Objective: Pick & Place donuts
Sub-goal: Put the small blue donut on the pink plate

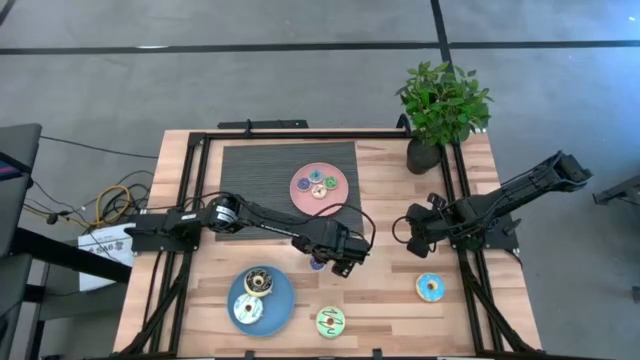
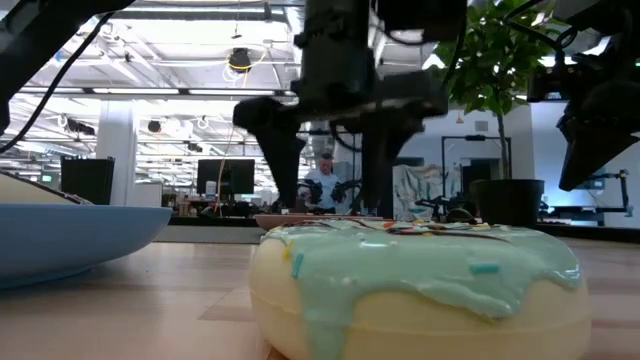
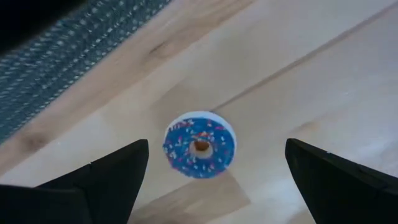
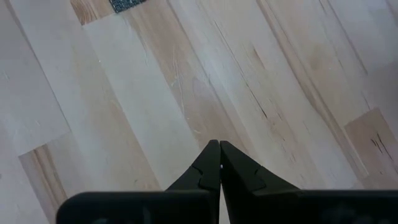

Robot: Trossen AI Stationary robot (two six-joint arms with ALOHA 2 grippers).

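left gripper (image 3: 211, 168) hangs over a blue-iced donut (image 3: 199, 145) at lower centre of the worktop (image 1: 390, 220), fingers spread wide and empty, the ring lying flat squarely between them; right gripper (image 4: 219, 163), pinched shut, waits farther right.

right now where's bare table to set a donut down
Bare wood lies between the left gripper and right gripper, and between the pink plate and potted plant. Crowded: near edge, with blue plate, green donut, light blue donut.

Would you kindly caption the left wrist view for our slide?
Open left gripper poised above a small blue-iced donut on the wooden table.
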